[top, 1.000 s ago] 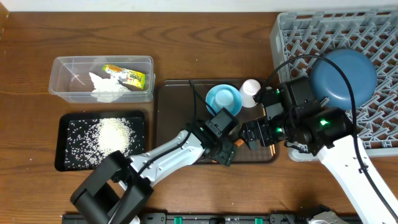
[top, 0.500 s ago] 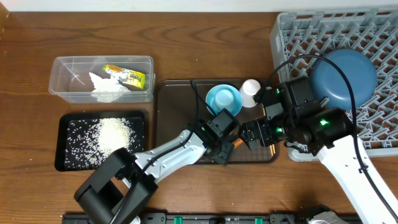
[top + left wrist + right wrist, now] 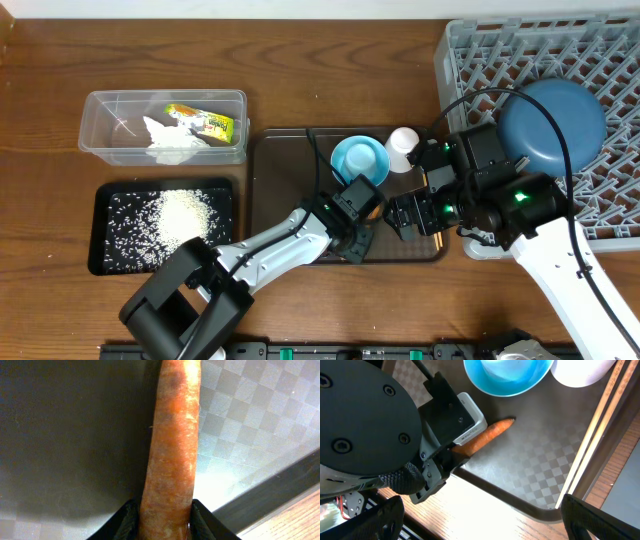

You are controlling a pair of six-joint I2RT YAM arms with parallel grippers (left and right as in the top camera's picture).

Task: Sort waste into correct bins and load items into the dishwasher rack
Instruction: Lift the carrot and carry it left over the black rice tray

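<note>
One carrot piece (image 3: 172, 445), lying on brown serving tray (image 3: 532, 477) near its robot-side rim; left gripper (image 3: 165, 521) clamped on its end. Right gripper (image 3: 487, 515) above same tray, jaws spread wide, empty.

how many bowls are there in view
2: a big dark-blue bowl in the grey rack at the right, and a small light-blue bowl on the brown tray in the middle. Others may be hidden.

The tub (image 3: 88, 128) stands at far left, the shallow tray (image 3: 96, 264) just nearer. The serving tray (image 3: 285, 175) lies in the middle. The rack (image 3: 480, 60), far right, holds 1 bowl (image 3: 552, 125).
</note>
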